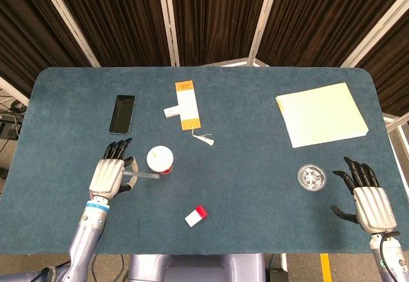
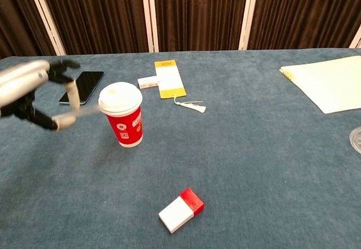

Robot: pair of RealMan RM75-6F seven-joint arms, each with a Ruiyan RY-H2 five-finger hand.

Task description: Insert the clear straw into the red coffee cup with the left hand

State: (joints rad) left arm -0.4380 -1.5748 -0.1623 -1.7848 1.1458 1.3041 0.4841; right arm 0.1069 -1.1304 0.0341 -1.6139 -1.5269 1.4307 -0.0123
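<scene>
While your left hand (image 2: pixel 25 94) hangs above the blue table (image 1: pixel 255 186), its thumb and a finger pinch the clear straw (image 2: pixel 84 111), which lies roughly level with its free end at the white lid of the red coffee cup (image 2: pixel 123 119). In the head view, your left hand (image 1: pixel 110 174) sits just left of the cup (image 1: pixel 160 159), and the straw (image 1: pixel 146 176) reaches across to the cup's near edge; whether the tip touches the lid, you cannot tell. The cup stands upright on the table. Beyond the hand lies a black phone (image 1: pixel 122 113). Past the cup, an orange-and-white card (image 1: pixel 186 105) rests beside a small white box (image 1: pixel 171 111), with a white tassel (image 1: pixel 204 139) at the card's near end. A red-and-white box (image 1: pixel 196 215) lies nearer you than the cup. Far to the right, your right hand (image 1: pixel 369 199) hangs still above the table with fingers spread and holds nothing, near a clear round lid (image 1: pixel 312 177). A pale yellow notepad (image 1: pixel 321 114) lies beyond it.
</scene>
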